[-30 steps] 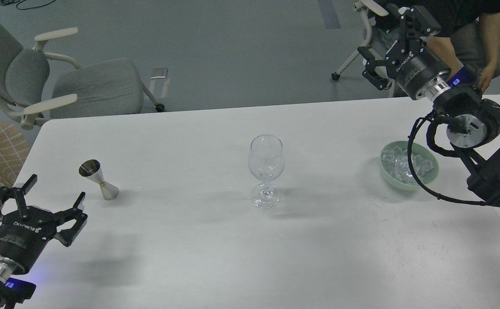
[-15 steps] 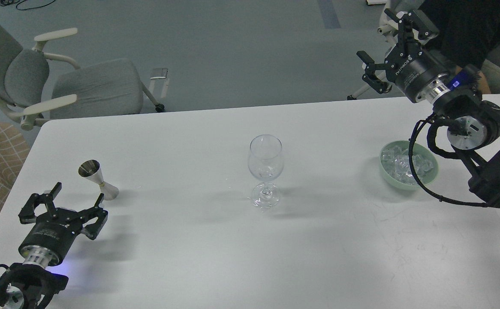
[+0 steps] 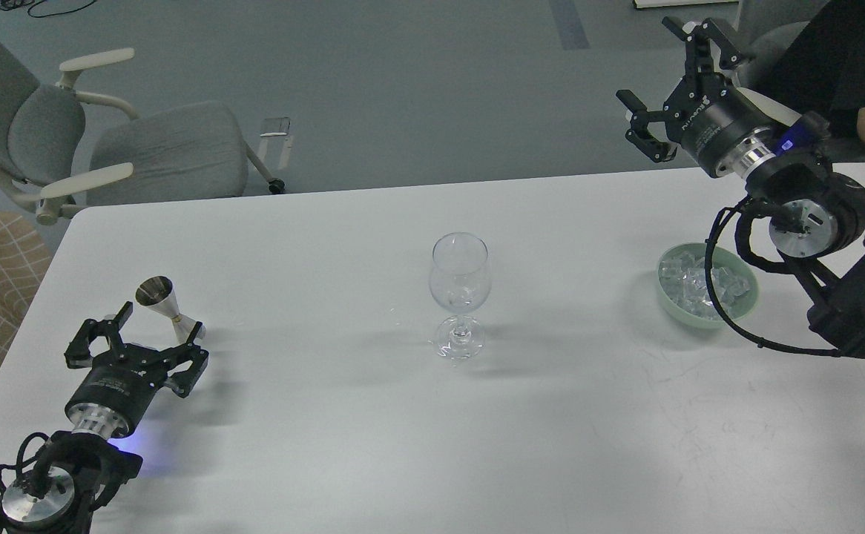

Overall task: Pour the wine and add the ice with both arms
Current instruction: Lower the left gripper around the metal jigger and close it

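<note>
- L tool (image 3: 156, 328) gaping wide, nearing jigger (image 3: 169, 309), not gripping yet.
- R tool (image 3: 662, 70) spread wide, holding nothing, hovering beyond worktop (image 3: 329, 445) edge.
- Glass (image 3: 460, 293) sitting empty mid-worktop; ice (image 3: 692, 285) lying in green bowl (image 3: 745, 302).
- Pour + ice both pending.
</note>
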